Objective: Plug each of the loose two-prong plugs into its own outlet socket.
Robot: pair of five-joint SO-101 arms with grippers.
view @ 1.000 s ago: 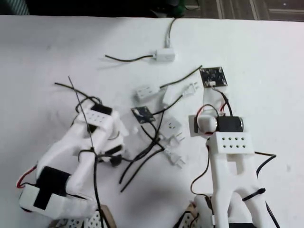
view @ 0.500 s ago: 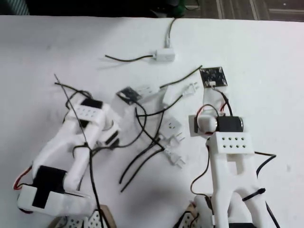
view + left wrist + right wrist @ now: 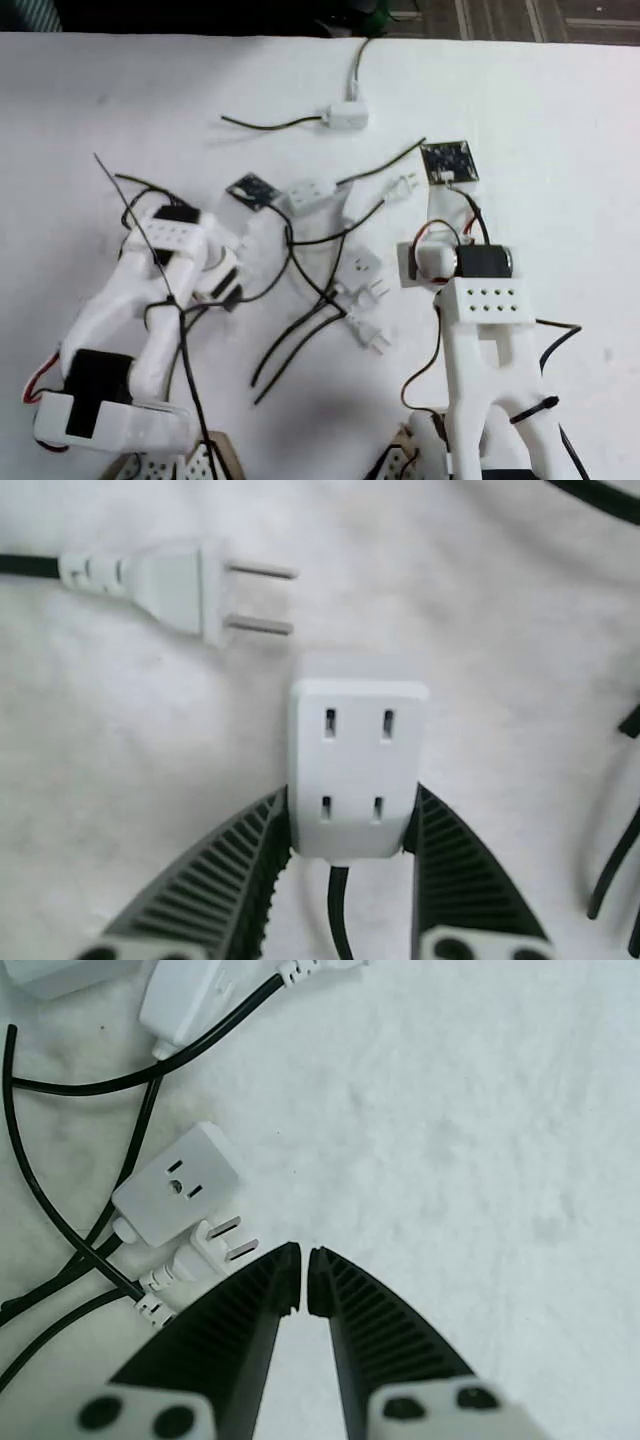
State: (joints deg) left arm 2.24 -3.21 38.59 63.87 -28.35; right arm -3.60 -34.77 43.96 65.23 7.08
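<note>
White cloth covers the bench (image 3: 560, 100). Left pincer (image 3: 350, 815) pinches a white two-socket outlet block (image 3: 356, 760) at its cord end, likely to steady it with the slots facing up and free. A loose two-prong plug (image 3: 170, 585) lies just beside it, unplugged. Right pincer (image 3: 303, 1280), pressed together and empty, hovers near another plug (image 3: 200, 1250) and a grounded outlet (image 3: 178, 1192).

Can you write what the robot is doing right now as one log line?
left gripper: shut on outlet socket | loose plug: unplugged, lying beside it | right gripper: shut, empty
</note>
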